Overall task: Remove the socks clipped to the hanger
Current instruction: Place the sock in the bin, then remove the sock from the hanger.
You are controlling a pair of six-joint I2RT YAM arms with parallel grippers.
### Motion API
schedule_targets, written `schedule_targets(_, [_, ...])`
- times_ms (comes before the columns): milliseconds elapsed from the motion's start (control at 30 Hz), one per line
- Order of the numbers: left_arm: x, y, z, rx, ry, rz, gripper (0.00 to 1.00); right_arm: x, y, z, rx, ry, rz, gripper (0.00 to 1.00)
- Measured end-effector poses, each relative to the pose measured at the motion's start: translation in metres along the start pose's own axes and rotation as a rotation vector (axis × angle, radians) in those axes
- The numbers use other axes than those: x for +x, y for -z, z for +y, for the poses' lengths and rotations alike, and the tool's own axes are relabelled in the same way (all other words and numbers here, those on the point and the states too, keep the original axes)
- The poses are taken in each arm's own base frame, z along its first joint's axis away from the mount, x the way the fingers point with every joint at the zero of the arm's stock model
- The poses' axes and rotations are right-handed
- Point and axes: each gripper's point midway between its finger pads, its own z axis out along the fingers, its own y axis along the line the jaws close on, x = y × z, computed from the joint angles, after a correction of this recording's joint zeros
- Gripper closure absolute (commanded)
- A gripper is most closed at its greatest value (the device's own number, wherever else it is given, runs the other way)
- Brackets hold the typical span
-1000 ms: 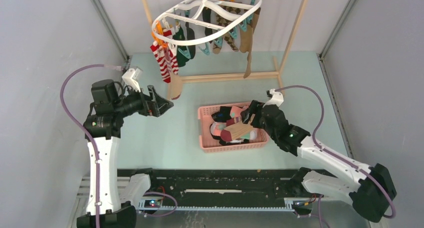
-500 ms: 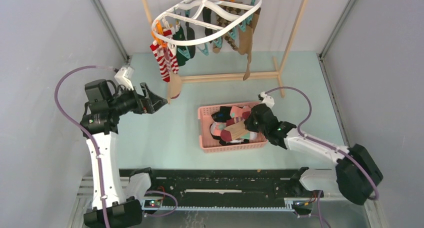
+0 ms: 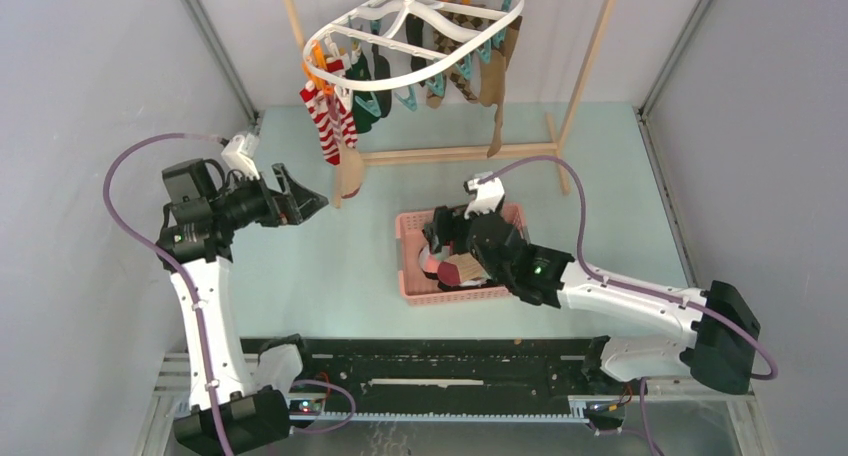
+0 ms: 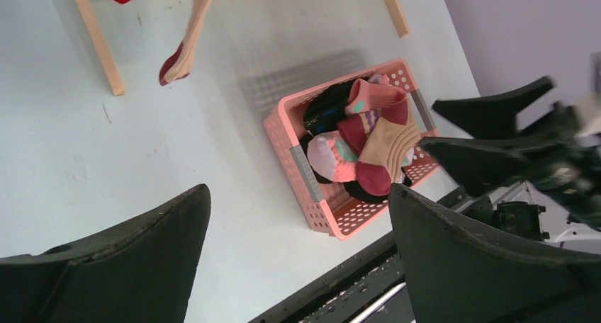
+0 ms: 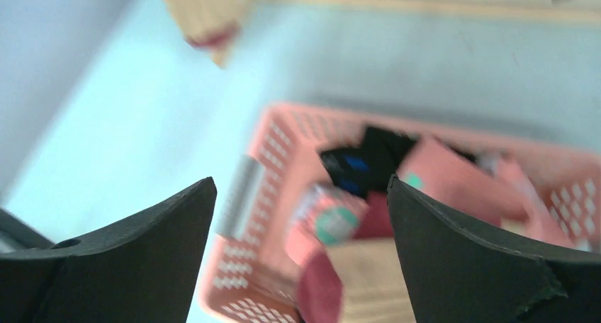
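Two black claws, both spread wide and empty. The right gripper [image 5: 301, 183] hangs over one pink perforated plastic basket [image 3: 415, 291], well placed for dropping socks in. The left gripper [image 4: 299, 192] waits left of the basket. Beyond it hangs one white oval plastic hanger [image 3: 352, 87], clipping at least seven mixed fabric socks [image 3: 325, 126]; overlap hides the exact count.

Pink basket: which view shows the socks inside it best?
Left wrist: nearly the whole pink basket is sharp and unobstructed. Top external: the right arm partly covers it. Right wrist: close but blurred.
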Motion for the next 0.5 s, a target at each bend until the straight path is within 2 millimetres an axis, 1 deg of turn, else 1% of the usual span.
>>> schedule_targets(100, [-0.001,0.001,0.006,-0.02,0.013,-0.004,0.0,-0.049,0.001,0.032,-0.105,-0.044,-0.127,0.0])
schedule_targets(133, [-0.002,0.001,0.009,-0.028,0.019,-0.005,0.0,-0.063,0.003,0.042,-0.144,-0.063,-0.166,0.0])
schedule_targets(167, [-0.001,0.002,0.011,-0.037,0.026,-0.005,0.0,-0.074,0.004,0.051,-0.188,-0.072,-0.198,0.0])
schedule_targets(233, [0.0,0.003,0.015,-0.052,0.039,-0.002,0.0,-0.092,0.005,0.07,-0.268,-0.064,-0.25,0.0])
schedule_targets(267, [0.0,0.004,0.017,-0.058,0.042,-0.001,0.0,-0.096,0.003,0.078,-0.295,-0.047,-0.259,0.0])
schedule_targets(333, [0.0,0.005,0.019,-0.069,0.049,0.002,0.0,-0.108,-0.007,0.098,-0.333,-0.007,-0.265,0.0])
schedule_targets(367, [-0.002,0.006,0.019,-0.072,0.051,0.003,0.0,-0.119,-0.015,0.114,-0.353,0.013,-0.273,0.0])
schedule_targets(433, [-0.007,0.007,0.019,-0.074,0.05,0.0,0.0,-0.134,-0.033,0.138,-0.38,0.04,-0.294,0.01])
schedule_targets(500, [-0.013,0.008,0.019,-0.077,0.05,-0.002,0.0,-0.136,-0.053,0.153,-0.389,0.066,-0.298,0.02])
